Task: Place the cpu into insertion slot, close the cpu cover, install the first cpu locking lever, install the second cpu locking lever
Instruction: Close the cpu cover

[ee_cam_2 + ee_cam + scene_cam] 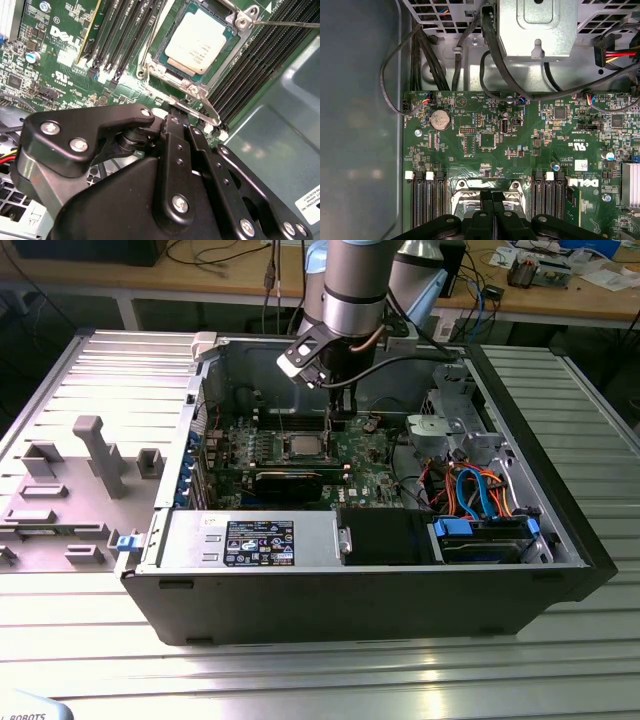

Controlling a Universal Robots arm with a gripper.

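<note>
The cpu (199,39) is seated in the insertion slot (161,59), cpu cover (192,90) still raised. The pincer (493,195) is closed, fingers together, at the cover's edge on the exterior view's right.

Memory slots (120,35) flank insertion slot (161,47), expansion card (290,480) beside, case wall (280,135) near
</note>
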